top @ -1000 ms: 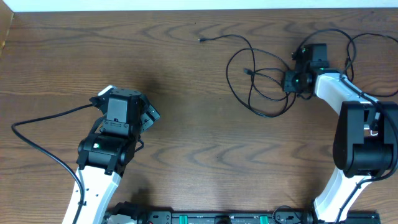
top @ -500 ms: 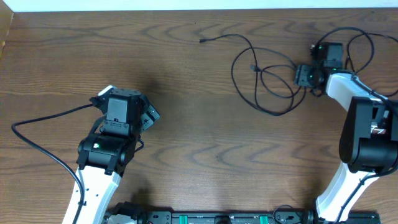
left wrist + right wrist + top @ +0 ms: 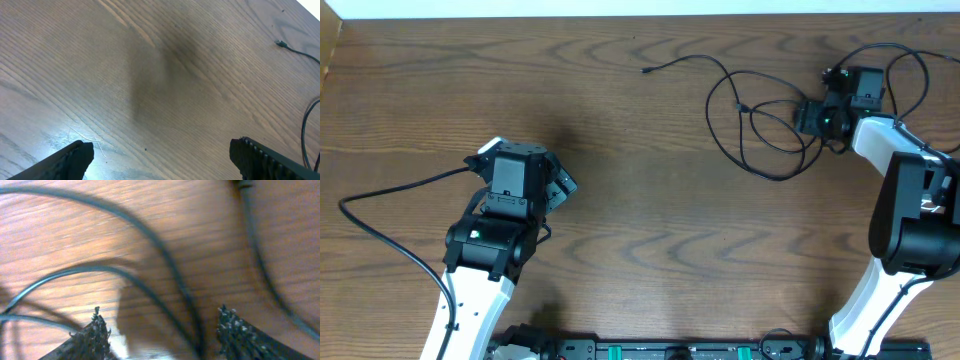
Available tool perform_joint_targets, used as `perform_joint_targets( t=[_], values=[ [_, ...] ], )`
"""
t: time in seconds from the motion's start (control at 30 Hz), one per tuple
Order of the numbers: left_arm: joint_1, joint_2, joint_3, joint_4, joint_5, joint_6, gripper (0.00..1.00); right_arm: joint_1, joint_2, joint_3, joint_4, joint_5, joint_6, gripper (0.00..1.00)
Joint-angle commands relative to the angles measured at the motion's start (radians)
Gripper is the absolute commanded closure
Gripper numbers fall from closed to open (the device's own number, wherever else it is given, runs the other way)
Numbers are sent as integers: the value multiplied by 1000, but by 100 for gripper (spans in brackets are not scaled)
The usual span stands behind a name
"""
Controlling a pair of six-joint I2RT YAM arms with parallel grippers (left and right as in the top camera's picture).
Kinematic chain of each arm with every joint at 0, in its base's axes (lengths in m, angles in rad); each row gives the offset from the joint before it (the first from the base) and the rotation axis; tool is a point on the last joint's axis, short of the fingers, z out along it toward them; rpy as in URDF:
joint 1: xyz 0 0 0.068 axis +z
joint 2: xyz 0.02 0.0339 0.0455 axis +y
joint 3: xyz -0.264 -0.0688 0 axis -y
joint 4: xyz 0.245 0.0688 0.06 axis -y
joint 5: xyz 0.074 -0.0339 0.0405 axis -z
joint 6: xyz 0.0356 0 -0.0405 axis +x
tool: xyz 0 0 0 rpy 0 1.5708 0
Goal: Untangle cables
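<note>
Tangle of thin black cables (image 3: 741,106) lies on brown wood-grain table (image 3: 620,130), far right side; right gripper (image 3: 167,337) fingers spread, cable strands between them; left gripper (image 3: 160,155) spread likewise, well apart from the tangle.

Our left arm (image 3: 480,240) sits folded near the base, wrist aimed forward and right, left fingers (image 3: 75,157) spread wide above the counter. Our right arm (image 3: 905,210) stretches far forward, wrist turned left, right fingers (image 3: 97,335) parted too, the counter close beneath them.
</note>
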Motion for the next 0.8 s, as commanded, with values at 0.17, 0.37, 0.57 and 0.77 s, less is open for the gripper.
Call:
perform_joint_targets(
  t=[0.17, 0.37, 0.57, 0.77],
  values=[
    [4, 3, 13, -5, -6, -6, 6, 93, 46, -16, -114, -137, -114, 23],
    [4, 3, 13, -5, -6, -5, 6, 64, 18, 3, -93, -82, -88, 10],
    [4, 3, 13, -5, -6, -5, 6, -34, -19, 23, -32, -201, 4, 9],
    [4, 3, 13, -5, -6, -6, 6, -70, -18, 23, -25, -88, 3, 11]
  ],
)
